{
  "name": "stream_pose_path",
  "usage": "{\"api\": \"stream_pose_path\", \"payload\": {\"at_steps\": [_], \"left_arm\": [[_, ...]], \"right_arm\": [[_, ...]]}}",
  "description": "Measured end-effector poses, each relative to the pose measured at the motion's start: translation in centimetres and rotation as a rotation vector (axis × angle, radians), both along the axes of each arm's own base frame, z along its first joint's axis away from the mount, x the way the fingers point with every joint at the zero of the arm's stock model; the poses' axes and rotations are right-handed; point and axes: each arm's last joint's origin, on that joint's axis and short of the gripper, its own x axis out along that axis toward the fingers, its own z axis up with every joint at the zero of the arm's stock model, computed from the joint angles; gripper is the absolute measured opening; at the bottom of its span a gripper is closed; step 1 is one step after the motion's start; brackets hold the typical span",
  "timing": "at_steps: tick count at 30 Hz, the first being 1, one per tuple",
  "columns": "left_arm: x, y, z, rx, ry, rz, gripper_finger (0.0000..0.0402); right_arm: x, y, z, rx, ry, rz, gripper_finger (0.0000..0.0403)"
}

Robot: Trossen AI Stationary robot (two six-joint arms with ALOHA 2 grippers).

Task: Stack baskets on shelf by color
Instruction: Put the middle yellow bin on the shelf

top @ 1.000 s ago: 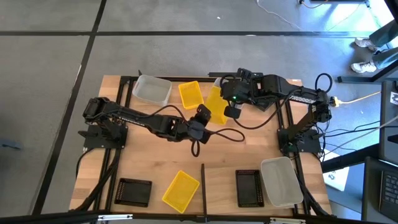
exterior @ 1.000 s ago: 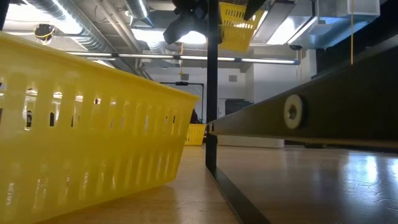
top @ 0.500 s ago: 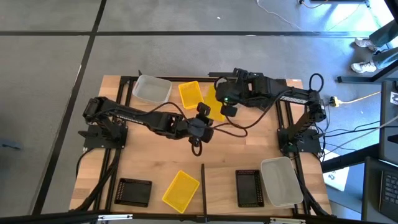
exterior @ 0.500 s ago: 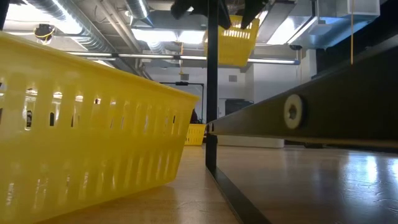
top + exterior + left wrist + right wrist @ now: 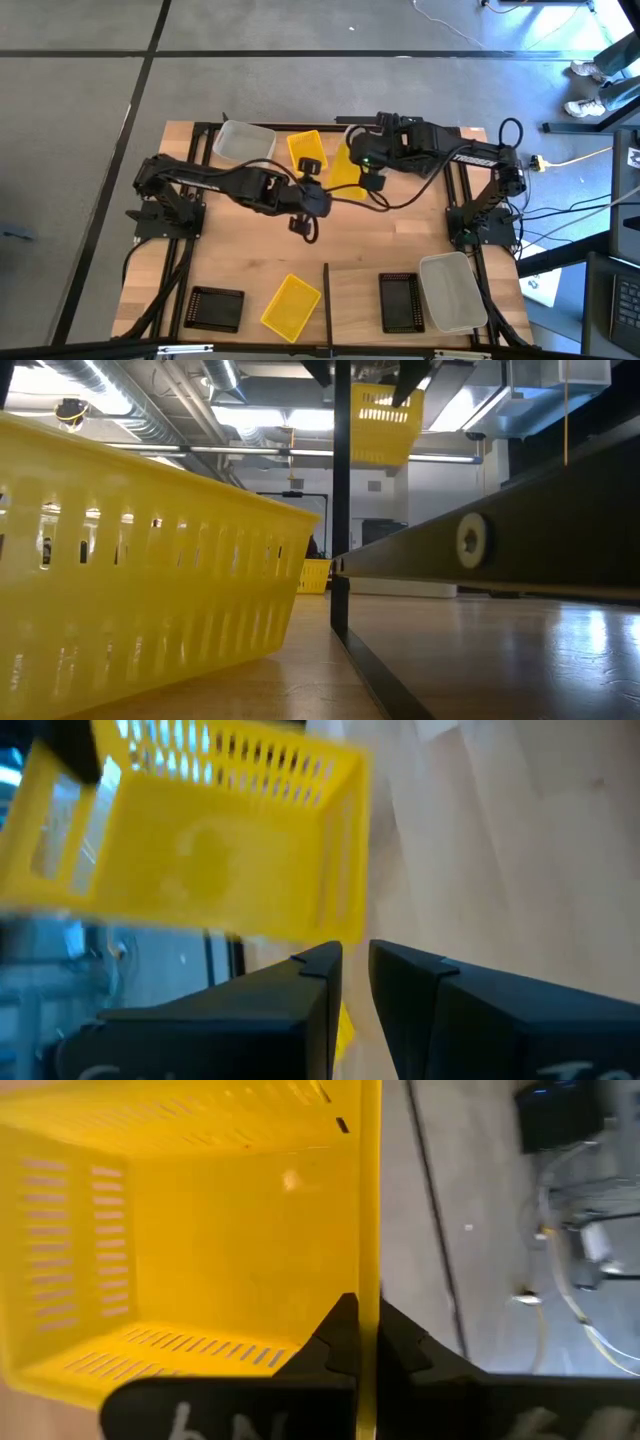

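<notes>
My right gripper (image 5: 366,172) is shut on a yellow basket (image 5: 345,165), held high over the table's far middle; the low view shows the basket (image 5: 386,426) in the air. My left gripper (image 5: 310,164) is empty with its fingers almost together (image 5: 355,955), just left of that basket and above a second yellow basket (image 5: 305,150) that rests on the table. A third yellow basket (image 5: 290,305) lies on the shelf panel, left of the dark divider (image 5: 326,290). My right gripper pinches one wall of the yellow basket at its rim (image 5: 370,1270), one finger inside the basket (image 5: 338,1330) and one outside (image 5: 402,1342). The basket is lifted clear of the table and hangs below the fingers (image 5: 386,426).
Translucent baskets sit at the far left (image 5: 245,143) and near right (image 5: 452,290). Black baskets lie near left (image 5: 217,308) and right of the divider (image 5: 400,300). A cable loop (image 5: 303,228) hangs from my left arm. Bare wood shows mid-table.
My right gripper has moved a little down with the yellow basket, which has swung from tilted to hanging squarer and a little lower. My left gripper has moved toward the table's left edge, near the resting yellow basket.
</notes>
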Motion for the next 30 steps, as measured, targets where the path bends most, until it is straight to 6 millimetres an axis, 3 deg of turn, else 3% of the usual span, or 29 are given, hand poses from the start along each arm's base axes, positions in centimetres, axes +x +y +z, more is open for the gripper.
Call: {"api": "stream_pose_path", "payload": {"at_steps": [10,17,25,30], "left_arm": [[-3.1,-0.5,3.2,-0.015,-0.076,0.089,0.0047],[-6.6,0.3,6.3,-0.070,-0.205,0.149,0.0047],[-11.5,1.8,8.8,-0.112,-0.285,0.244,0.0047],[-13.6,2.2,9.6,-0.140,-0.317,0.272,0.0047]], "right_arm": [[-1.4,0.1,0.6,0.030,0.025,0.006,0.0003],[-2.0,0.3,0.5,0.121,0.053,0.020,0.0003],[-2.7,1.7,0.4,0.519,0.068,0.143,0.0003],[-2.4,3.3,0.2,0.670,0.087,0.199,0.0003]]}}
